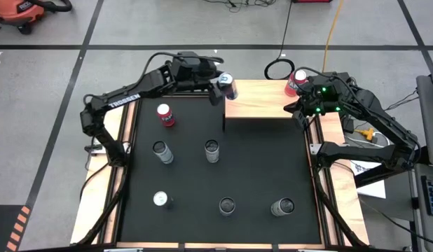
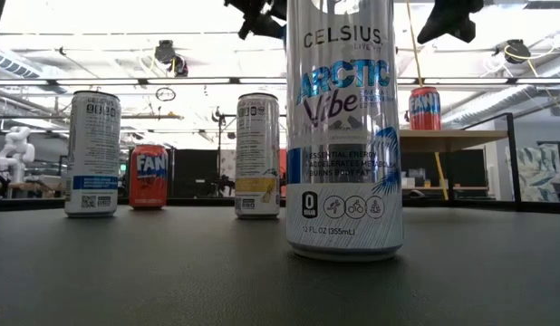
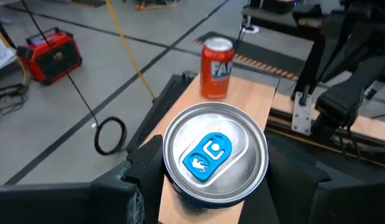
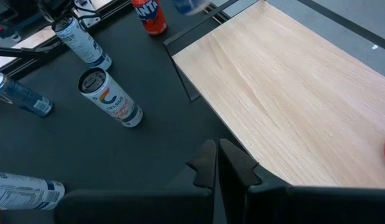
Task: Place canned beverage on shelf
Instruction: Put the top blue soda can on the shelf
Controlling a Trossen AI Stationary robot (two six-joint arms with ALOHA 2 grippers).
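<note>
My left gripper [image 1: 220, 87] is shut on a silver can with a blue tab [image 3: 214, 155], over the left end of the light wooden shelf [image 1: 262, 98]. An orange Fanta can [image 3: 216, 67] stands upright on the shelf's far right part. My right gripper [image 4: 216, 158] is shut on nothing and hovers at the shelf's right end [image 1: 295, 106]. In the low view a tall Celsius can [image 2: 343, 127] hides the held can. My left gripper pinches the can's side wall [image 3: 171, 190] just under the top rim, one finger [image 3: 133, 183] on each side. The fingers come from the table's left, slanting a little downward. The can is tilted, lid tipped back toward the left gripper, above the shelf's left end; its bottom is hidden.
On the black mat [image 1: 258, 168] stand several more cans: a red one [image 1: 165, 115], two in the middle row [image 1: 161, 151] [image 1: 212, 150] and three near the front edge [image 1: 160, 199] [image 1: 227, 205] [image 1: 282, 206]. Bare wood lies between the held can and the Fanta can.
</note>
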